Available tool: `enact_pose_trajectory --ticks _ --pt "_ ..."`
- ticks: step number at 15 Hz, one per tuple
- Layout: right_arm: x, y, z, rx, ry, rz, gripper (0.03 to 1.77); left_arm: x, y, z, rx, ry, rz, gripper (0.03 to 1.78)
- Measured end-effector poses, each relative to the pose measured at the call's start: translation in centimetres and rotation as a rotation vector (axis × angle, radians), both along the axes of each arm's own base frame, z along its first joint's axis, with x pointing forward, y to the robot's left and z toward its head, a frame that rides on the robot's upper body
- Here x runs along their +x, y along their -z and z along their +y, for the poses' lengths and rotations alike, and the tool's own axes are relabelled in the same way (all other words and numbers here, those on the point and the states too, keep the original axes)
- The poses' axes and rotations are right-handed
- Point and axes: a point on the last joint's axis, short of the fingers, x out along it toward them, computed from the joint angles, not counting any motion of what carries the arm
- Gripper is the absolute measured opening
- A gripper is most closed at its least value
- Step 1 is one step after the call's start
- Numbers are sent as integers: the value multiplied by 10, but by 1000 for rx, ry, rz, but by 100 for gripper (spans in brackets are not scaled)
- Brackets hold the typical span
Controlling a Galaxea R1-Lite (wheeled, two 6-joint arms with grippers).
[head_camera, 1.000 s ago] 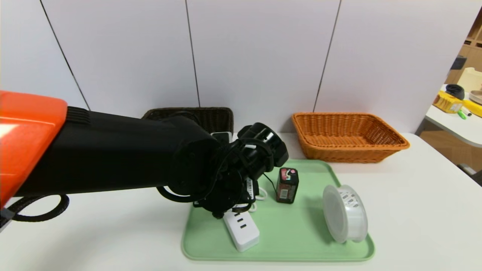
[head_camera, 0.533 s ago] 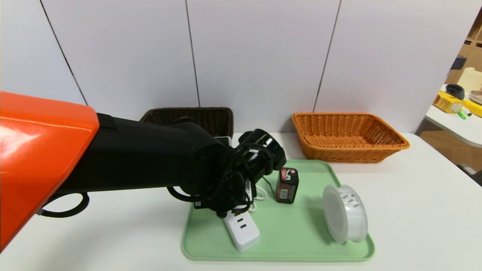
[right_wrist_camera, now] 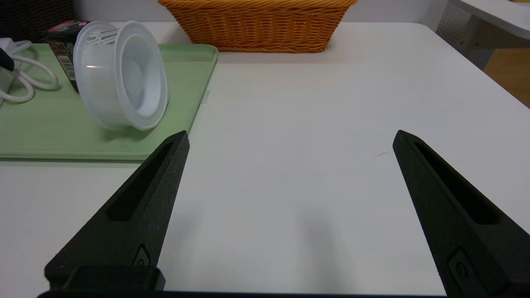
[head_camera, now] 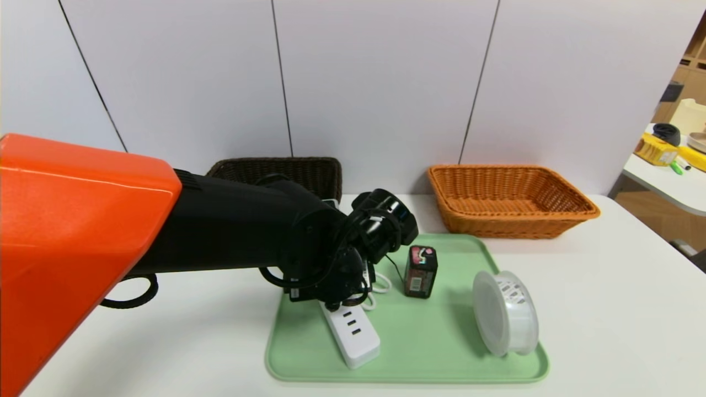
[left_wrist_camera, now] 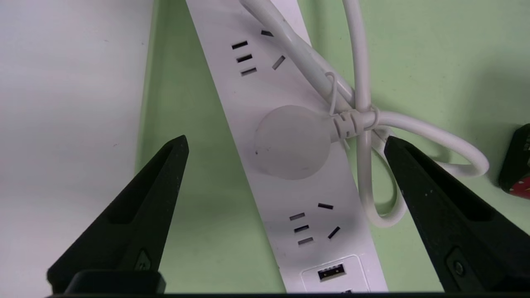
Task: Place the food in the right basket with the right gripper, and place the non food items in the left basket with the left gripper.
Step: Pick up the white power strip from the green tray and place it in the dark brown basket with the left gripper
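Your left tool (left_wrist_camera: 285, 142), jaws wide, straddles the long white plastic power strip (left_wrist_camera: 290, 165); its long axis runs between them, slightly askew.

Two baskets (head_camera: 513, 201), one tray (head_camera: 430, 353), one carton (head_camera: 420, 271), one tub (head_camera: 504, 320), one power strip (head_camera: 353, 333).

Power strip (head_camera: 353, 333) white – tray (head_camera: 419, 353) pale green – basket (head_camera: 513, 201) orange.

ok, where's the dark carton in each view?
Head: carton upright mid-tray, right of the power strip.
Left wrist: only a sliver at the frame edge, past the cord loop.
Right wrist: partly hidden behind the tub.
Shared landmark: green tray.
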Motion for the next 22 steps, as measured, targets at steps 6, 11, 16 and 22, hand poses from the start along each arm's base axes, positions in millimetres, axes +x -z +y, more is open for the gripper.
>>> enact_pose_trajectory --ticks 6,11,16,22 --pt "0 0 0 0 0 0 170 11 5 -4 -3 -16 -3 169" --pt "0 0 0 0 0 0 170 14 6 -6 -2 -21 -9 169" --pt "0 0 0 0 0 0 170 13 1 -4 -3 -28 -27 169" --pt "0 0 0 0 0 0 170 12 0 -4 -8 -27 -29 169"
